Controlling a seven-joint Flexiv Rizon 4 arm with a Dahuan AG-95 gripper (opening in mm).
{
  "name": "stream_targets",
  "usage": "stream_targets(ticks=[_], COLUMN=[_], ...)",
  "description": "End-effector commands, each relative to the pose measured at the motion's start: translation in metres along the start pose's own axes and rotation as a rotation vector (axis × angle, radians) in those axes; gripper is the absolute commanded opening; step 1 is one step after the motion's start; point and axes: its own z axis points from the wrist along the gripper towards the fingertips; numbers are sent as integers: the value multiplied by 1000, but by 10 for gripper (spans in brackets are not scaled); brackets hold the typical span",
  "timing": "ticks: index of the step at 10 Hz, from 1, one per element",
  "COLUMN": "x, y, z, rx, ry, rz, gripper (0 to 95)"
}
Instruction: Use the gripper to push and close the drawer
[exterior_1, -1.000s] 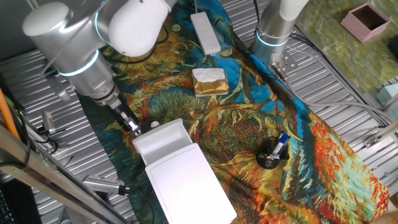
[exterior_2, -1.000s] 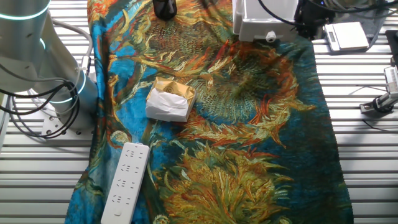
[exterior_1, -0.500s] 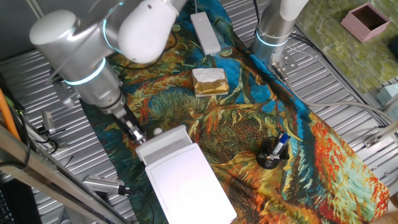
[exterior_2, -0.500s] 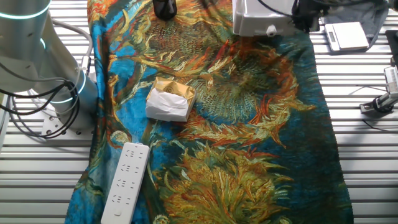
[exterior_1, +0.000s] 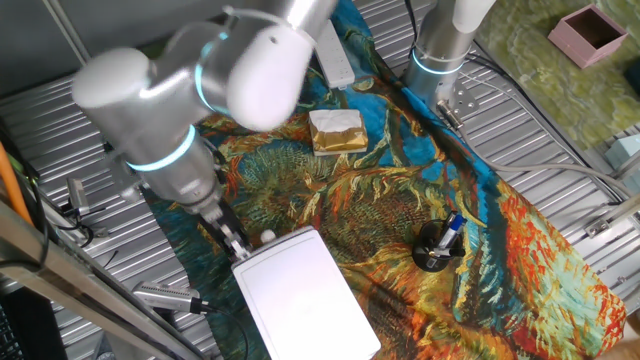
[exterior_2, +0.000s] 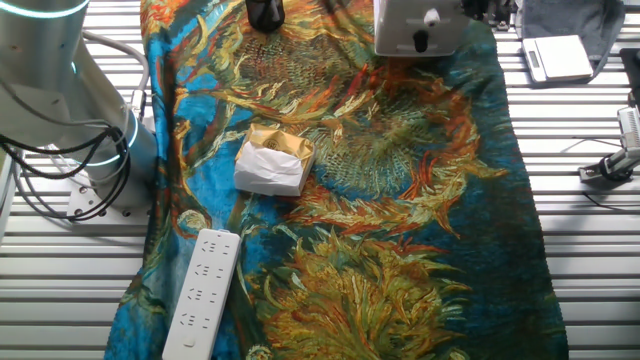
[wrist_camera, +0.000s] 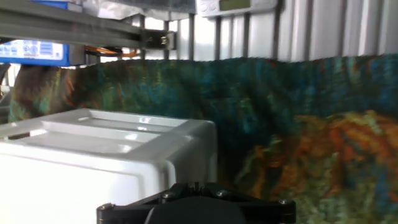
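In one fixed view, the tool sits at lower left of the frame, a small black claw under the big silver-white arm with its cyan ring. Its tip is at the upper edge of the flat white box, just beside the round knob. The drawer shows only as a thin front edge, pushed in flush with the box. Whether the fingers are wide or narrow cannot be told here. The patterned cloth covers the tabletop; a gold-and-white block lies at upper centre.

In the other fixed view, the drawer front with its knob is at the top edge, right of centre, with dark parts of the tool just beside it, mostly cut off. A power strip lies at lower left.

In the hand view, the white box fills the lower left, close before the black tool body at the bottom edge; the fingers are not visible.
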Motion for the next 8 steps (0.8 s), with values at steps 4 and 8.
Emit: stream_targets(ticks=[4, 8], x=[-1, 6], y=[-9, -66], z=[-6, -54], rx=[97, 282], ry=[17, 82], rz=[-166, -388], gripper=[0, 0])
